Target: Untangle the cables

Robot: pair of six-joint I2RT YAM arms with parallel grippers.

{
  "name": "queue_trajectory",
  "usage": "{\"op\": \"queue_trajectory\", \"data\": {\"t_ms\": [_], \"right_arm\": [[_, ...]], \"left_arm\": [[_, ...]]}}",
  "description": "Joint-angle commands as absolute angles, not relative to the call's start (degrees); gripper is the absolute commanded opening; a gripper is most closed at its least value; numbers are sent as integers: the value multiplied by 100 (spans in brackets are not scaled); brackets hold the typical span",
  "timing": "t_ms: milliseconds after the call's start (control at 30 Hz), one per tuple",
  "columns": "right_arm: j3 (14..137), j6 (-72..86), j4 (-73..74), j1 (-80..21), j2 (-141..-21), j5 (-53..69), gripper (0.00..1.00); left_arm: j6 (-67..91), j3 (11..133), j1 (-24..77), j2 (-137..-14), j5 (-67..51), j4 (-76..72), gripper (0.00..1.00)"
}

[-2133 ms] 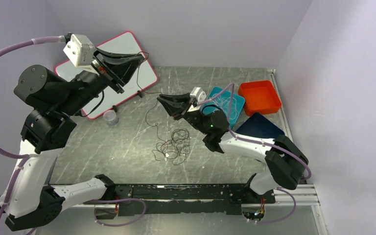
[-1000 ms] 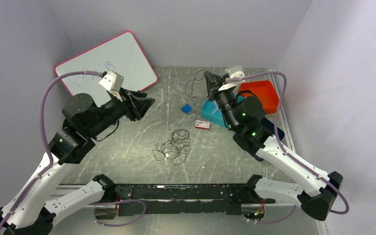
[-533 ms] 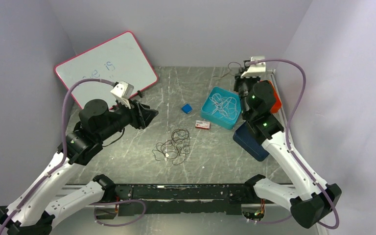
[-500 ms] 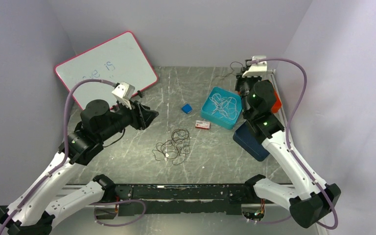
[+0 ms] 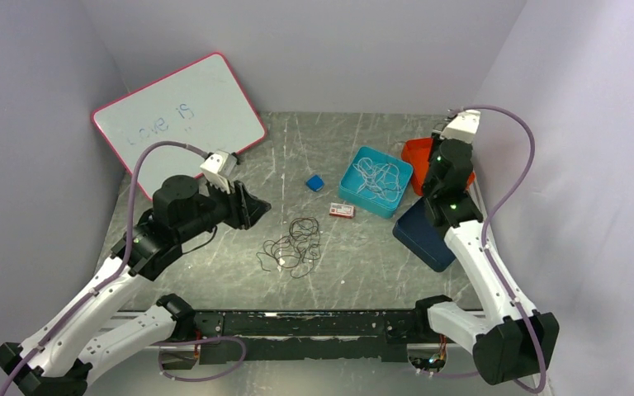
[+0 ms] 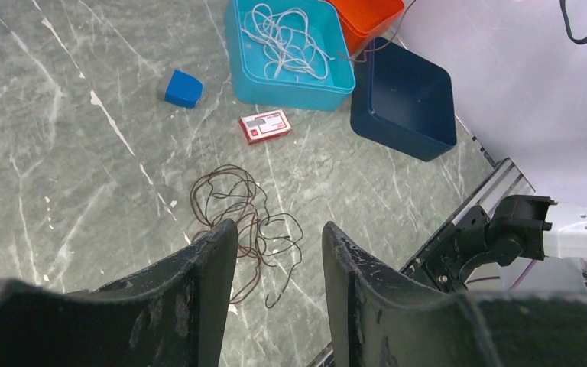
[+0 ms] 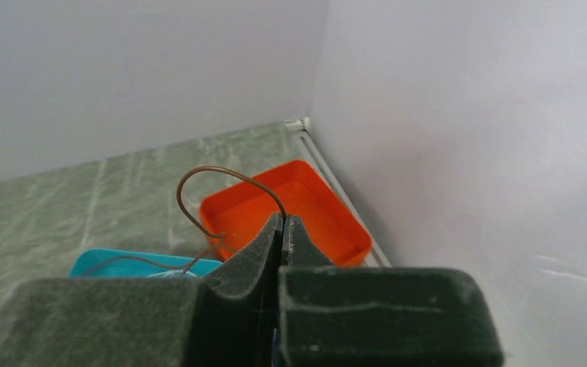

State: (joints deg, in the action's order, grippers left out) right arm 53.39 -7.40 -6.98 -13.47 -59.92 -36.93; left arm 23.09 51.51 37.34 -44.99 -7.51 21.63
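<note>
While white cables (image 6: 287,42) lie in the teal tray (image 6: 290,95), the dark tangle (image 5: 293,245) on the table (image 5: 363,264) is left to do; the right hand (image 7: 283,229) pinches 1 brown cable (image 7: 199,180) by the orange tray (image 7: 329,222), and the left hand (image 6: 279,229) hovers half open, empty.

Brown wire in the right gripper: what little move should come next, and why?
Probably open the right gripper and let the brown wire drop into the orange tray. The jaws are shut on the wire and its loop sits right by that tray. The white wires already lie in the teal tray, so the trays seem to sort wires by colour.
</note>
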Motion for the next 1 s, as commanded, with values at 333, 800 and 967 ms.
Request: {"op": "queue_trajectory", "data": {"t_ms": [333,800,967], "right_arm": [[5676,-156,-1439,-39,-6939,-3196,0],[6763,171,-1846,771,-8397,-2784,0],[6985,189,-1947,949,-8760,-2769,0]], "left_arm": [[2418,4923,3769,-4377,-871,2039,50],[2273,4898,3764,-4493,-716,2127,49],[2219,4896,3770,-4548,-703,2174,49]]}}
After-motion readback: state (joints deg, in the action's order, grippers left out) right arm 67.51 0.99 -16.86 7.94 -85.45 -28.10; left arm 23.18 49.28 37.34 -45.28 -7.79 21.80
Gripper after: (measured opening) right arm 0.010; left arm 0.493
